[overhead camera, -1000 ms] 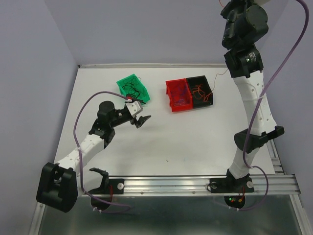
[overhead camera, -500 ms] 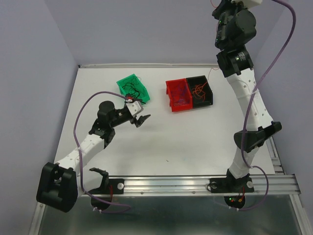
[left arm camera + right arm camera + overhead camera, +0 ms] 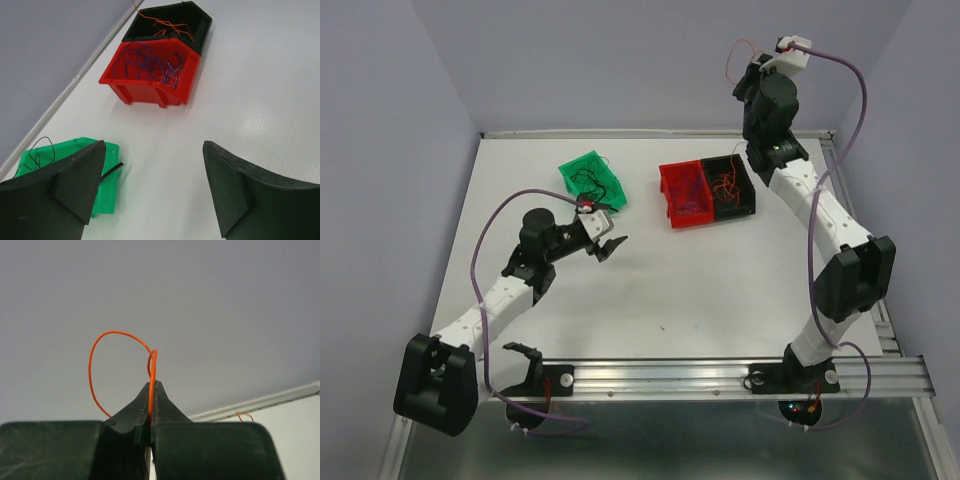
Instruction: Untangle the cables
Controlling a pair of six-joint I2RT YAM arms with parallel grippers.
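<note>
**Item:** thin curly orange wire (image 3: 115,332).

**Location:** pinched between the closed fingers of the right gripper (image 3: 152,389). The gripper is raised above the far edge of the white tabletop (image 3: 720,290) at 1 o'clock. One loop arcs out toward 10 o'clock of the fingertips.

**Left gripper** (image 3: 154,147): fingers spread wide and holding nothing, well above the tabletop near the 6 o'clock side of the green plastic bin (image 3: 570,172).

**Sorted stock:**
- black wires (image 3: 588,182) in the green bin, at 11 o'clock
- blue-purple wires (image 3: 150,65) in the red plastic bin (image 3: 150,92), at 12 o'clock
- orange wires (image 3: 170,25) in the black plastic bin (image 3: 202,30), which touches the red bin

**Handling note:** the strand probably belongs in the black bin. It is best lowered until its tail sits inside the walls and only then released, as a wire this light and springy may cling to the fingers or bounce out.

**Not determinable:**
- the strand's lower length, hidden behind the fingers
- whether the strand trails into the black bin
- where the small orange curl (image 3: 243,415) comes from
</note>
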